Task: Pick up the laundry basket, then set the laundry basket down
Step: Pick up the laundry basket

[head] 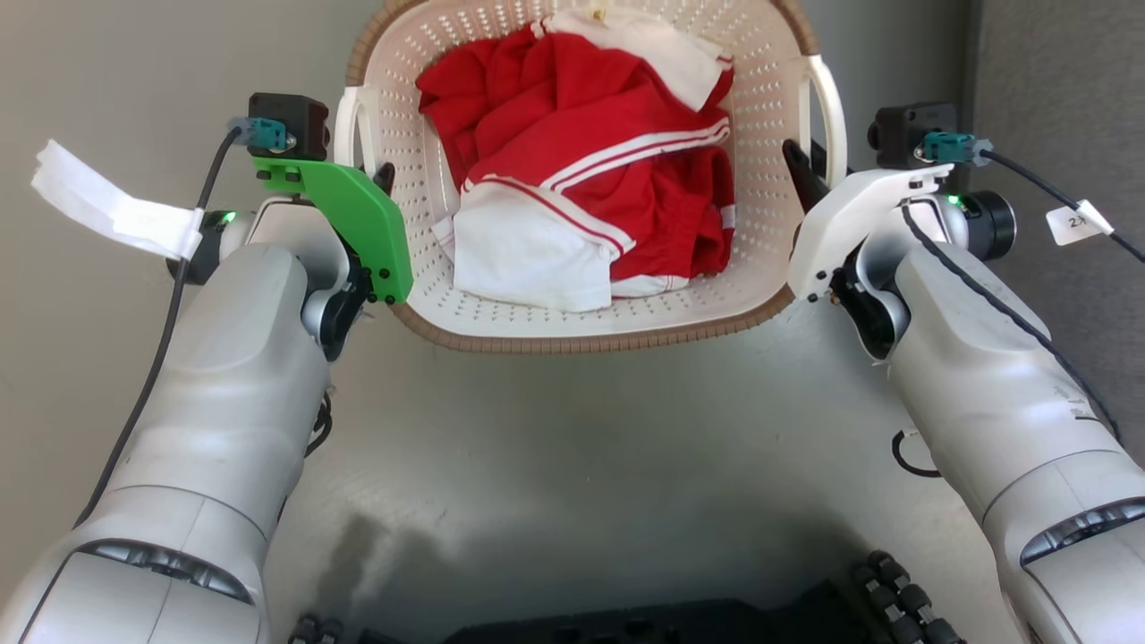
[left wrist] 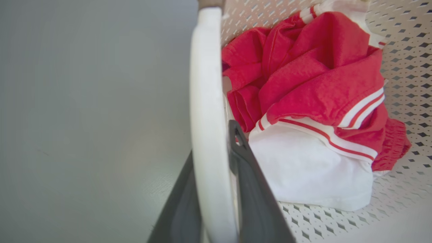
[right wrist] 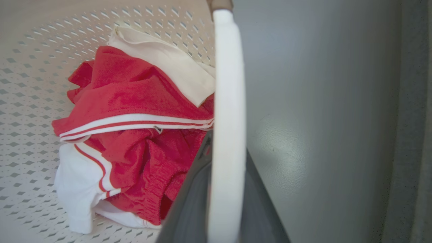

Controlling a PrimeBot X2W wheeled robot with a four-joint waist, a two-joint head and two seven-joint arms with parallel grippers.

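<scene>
The laundry basket (head: 581, 338) is cream-white and perforated with a brown woven rim, and sits at the top middle of the head view between my two arms. Red and white clothes (head: 590, 179) lie bunched inside it. My left gripper (head: 383, 179) is shut on the basket's left loop handle (head: 344, 134). In the left wrist view the white handle (left wrist: 209, 101) runs up between the dark fingers (left wrist: 249, 175). My right gripper (head: 798, 170) is shut on the right loop handle (head: 830, 107), and that handle (right wrist: 227, 101) shows between its fingers (right wrist: 189, 202). I cannot tell whether the basket touches the floor.
Pale grey floor (head: 581, 447) lies under and around the basket. A darker grey panel (head: 1064, 89) stands at the right. My dark wheeled base (head: 680, 617) shows at the bottom edge. A white paper tag (head: 107, 206) hangs from the left arm's cable.
</scene>
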